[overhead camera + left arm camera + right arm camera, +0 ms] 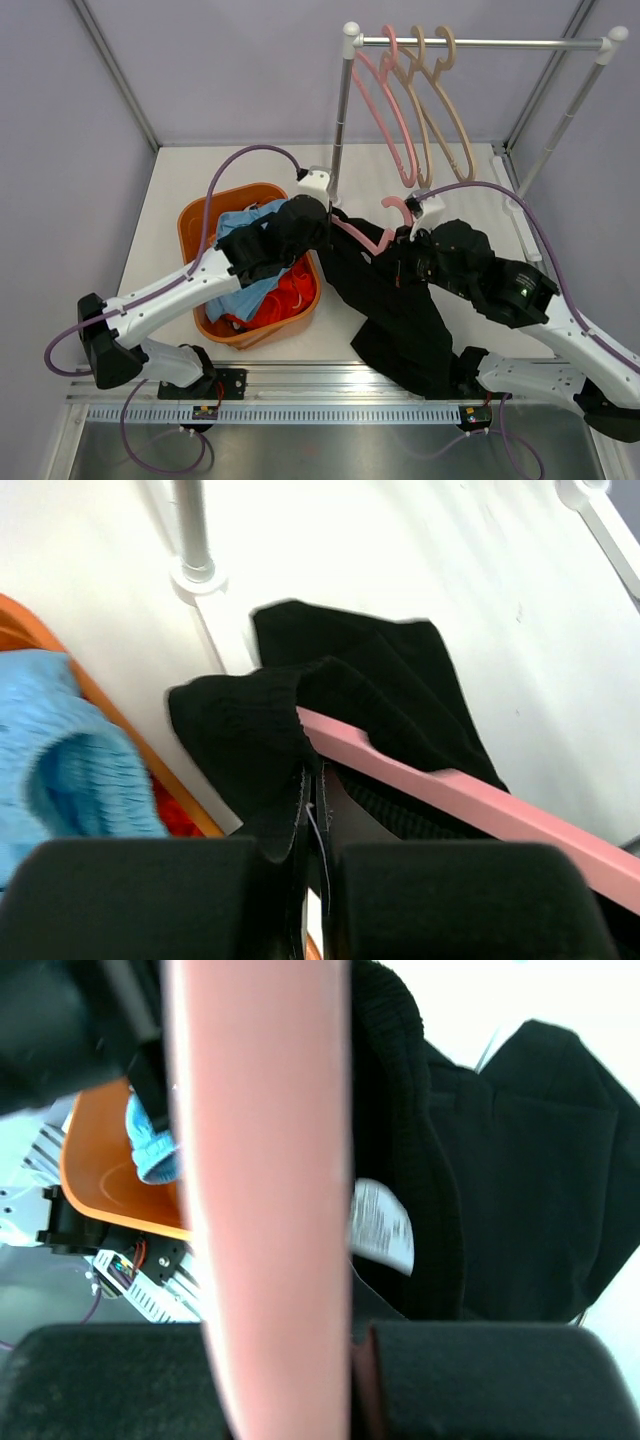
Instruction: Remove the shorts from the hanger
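While on one hanger (pixel 365 238), black shorts (pixel 400 310)

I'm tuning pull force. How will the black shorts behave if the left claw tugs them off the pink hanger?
Probably floppy: the black shorts hang folded over the pink hanger. Likely light, as the left claw holds the waistband with a mere pinch. The ribbed knit may stretch or catch on the pink hanger.

Top looks down; close wrist views share hanger (pixel 450 788).
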### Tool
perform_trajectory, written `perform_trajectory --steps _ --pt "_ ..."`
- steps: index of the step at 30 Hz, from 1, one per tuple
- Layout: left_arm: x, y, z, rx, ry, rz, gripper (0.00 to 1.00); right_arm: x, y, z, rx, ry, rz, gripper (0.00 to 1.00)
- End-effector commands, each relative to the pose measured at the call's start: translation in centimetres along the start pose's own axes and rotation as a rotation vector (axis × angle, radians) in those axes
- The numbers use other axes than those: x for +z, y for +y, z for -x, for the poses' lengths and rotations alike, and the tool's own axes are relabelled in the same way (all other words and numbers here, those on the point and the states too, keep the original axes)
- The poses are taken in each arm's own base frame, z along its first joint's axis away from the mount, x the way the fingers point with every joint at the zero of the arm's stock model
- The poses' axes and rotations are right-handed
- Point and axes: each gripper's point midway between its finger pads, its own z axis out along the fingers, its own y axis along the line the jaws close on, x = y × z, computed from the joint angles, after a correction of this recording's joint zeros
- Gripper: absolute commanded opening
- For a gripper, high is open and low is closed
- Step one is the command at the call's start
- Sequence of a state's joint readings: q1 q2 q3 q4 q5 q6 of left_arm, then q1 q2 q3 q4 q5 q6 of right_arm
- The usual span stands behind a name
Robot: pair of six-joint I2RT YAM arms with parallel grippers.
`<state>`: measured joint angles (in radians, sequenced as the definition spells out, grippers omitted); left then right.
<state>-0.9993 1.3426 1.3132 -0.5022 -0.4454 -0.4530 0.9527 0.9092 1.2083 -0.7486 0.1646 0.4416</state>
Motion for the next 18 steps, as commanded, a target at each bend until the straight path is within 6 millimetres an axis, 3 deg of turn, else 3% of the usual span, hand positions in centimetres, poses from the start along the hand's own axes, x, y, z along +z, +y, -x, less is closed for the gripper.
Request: perform_trajectory --steps 1,2,5,8,11,13,18 --pt "0.1 3.5 4.1 -0.077 -0.103 0.132 0.00 -2.9 1.6 2.9 0.024 -0.118 0.076 0.00" --pt "0.4 5.0 4.5 -0.102 -0.105 0.161 0.00 -3.0 1.4 2.7 0.023 -0.119 0.073 0.00" --pt "1.0 6.7 4.5 -0.134 -0.087 0.172 0.00 -3.4 1.1 2.6 0.019 -0.134 0.070 0.00" --pt "1.5 7.2 3.9 -0.125 -0.066 0.180 0.00 -3.6 1.0 2.5 0.013 -0.140 0.075 0.00" --pt "2.2 6.8 2.7 -0.117 -0.028 0.163 0.00 -3.9 0.9 2.8 0.011 -0.167 0.085 0.00" --pt "2.6 5.5 1.9 -0.104 0.002 0.086 0.00 -4.4 0.7 3.4 0.015 -0.205 0.083 0.00" --pt "2.9 5.1 -0.4 -0.098 0.060 0.048 0.00 -5.4 0.1 4.4 0.018 -0.266 0.066 0.00"
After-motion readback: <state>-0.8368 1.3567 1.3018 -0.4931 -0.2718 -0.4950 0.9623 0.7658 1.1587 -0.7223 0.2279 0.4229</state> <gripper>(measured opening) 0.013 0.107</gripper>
